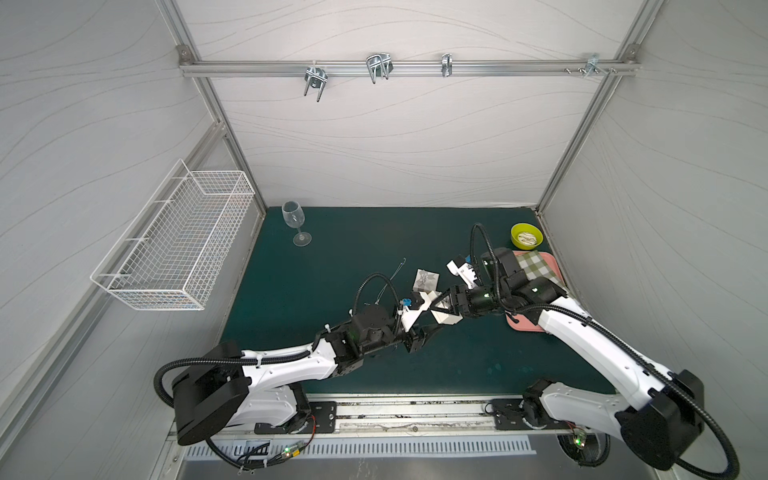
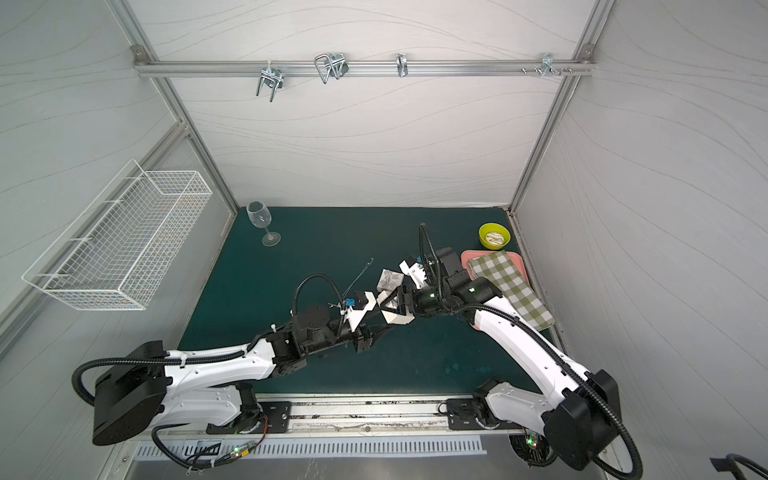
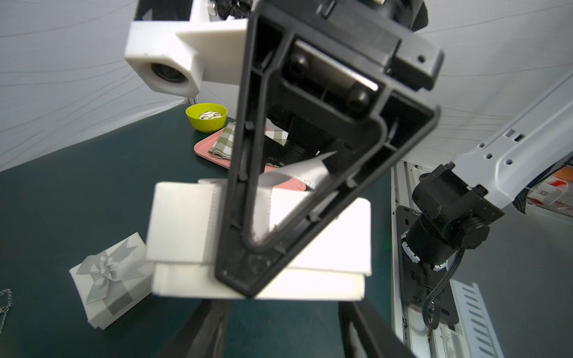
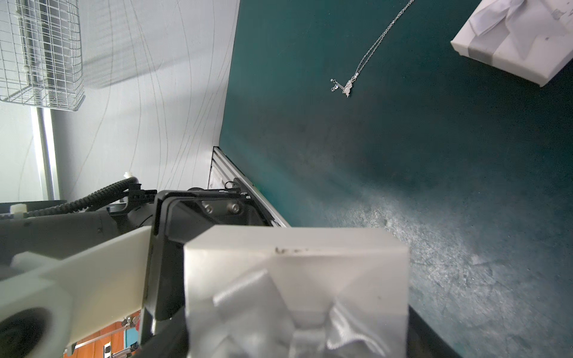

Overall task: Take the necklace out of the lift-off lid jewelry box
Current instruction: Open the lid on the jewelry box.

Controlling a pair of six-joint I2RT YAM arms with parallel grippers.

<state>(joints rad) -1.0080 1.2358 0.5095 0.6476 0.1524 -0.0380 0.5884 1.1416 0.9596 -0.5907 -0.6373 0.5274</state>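
Observation:
A white lift-off lid jewelry box with a silver ribbon hangs just above the green mat mid-table. My right gripper is shut on it, one black finger lying across the lid and side. My left gripper faces it from the near-left side. Its jaws are apart with only mat between them, the tips right at the box's lower edge. The silver necklace lies stretched out on the mat to the left, apart from both grippers.
A second white box with a grey bow stands on the mat just behind the grippers. At the right are a pink tray, a checked cloth and a yellow-green bowl. A wine glass stands far left, and a wire basket hangs on the left wall.

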